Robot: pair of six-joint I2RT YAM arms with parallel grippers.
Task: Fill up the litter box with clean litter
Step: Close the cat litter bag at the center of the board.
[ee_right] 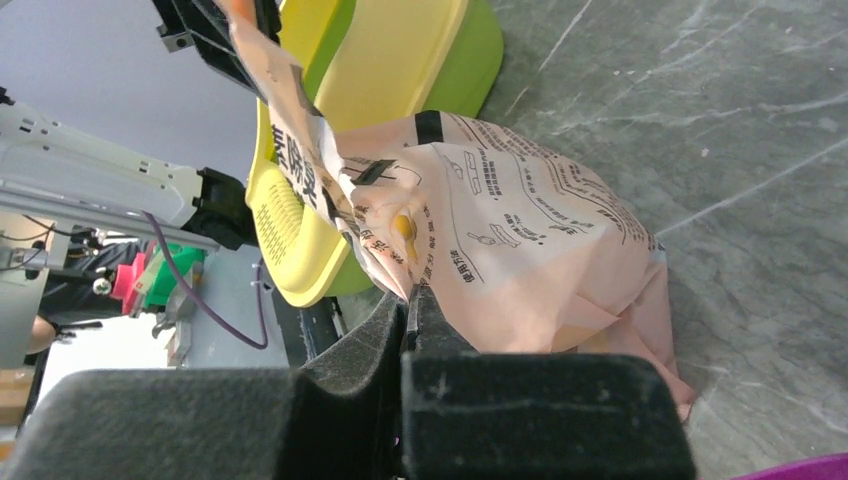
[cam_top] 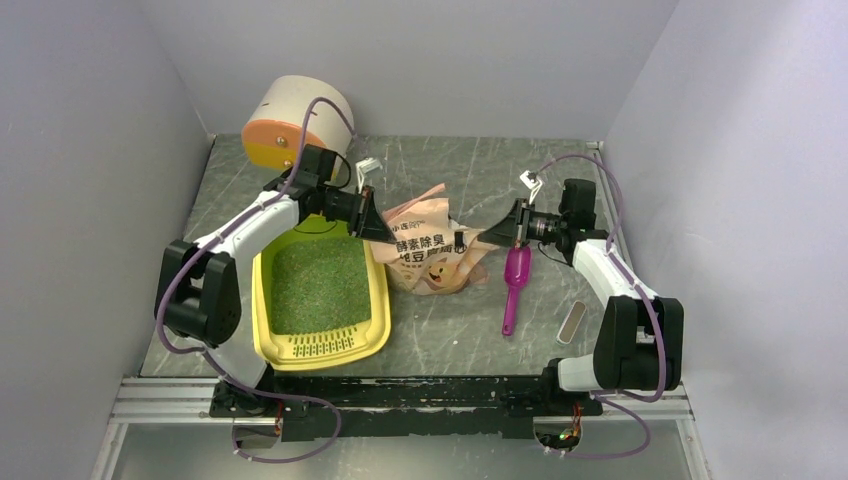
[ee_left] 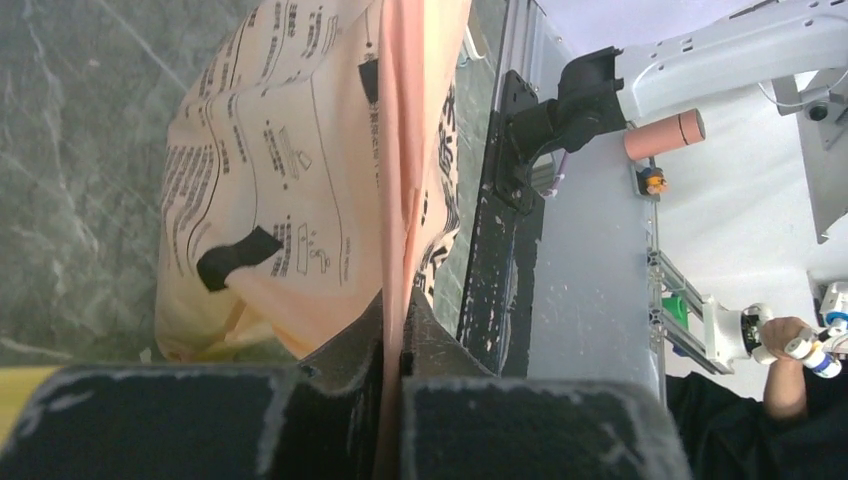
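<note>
**Limp bag [cam_top: 430,262] pinched at both ends**

Your left fingers [ee_left: 345,350] and right fingers [ee_right: 365,335] each clamped the bag's thin, probably slippery top edge. The clean litter [cam_top: 320,285] lay in the litter box [cam_top: 378,300], beside it on the worktop [cam_top: 470,330].

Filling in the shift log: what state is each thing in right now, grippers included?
litter box: flat on the table, floor covered in litter.
clean litter: even layer inside the box.
bag: base on the table beside the box, pinched at two edges.
left gripper: shut on the bag.
right gripper: shut on the bag.
scoop: lying free on the table, right of the bag.
white cylinder: on its side at the back.
</note>
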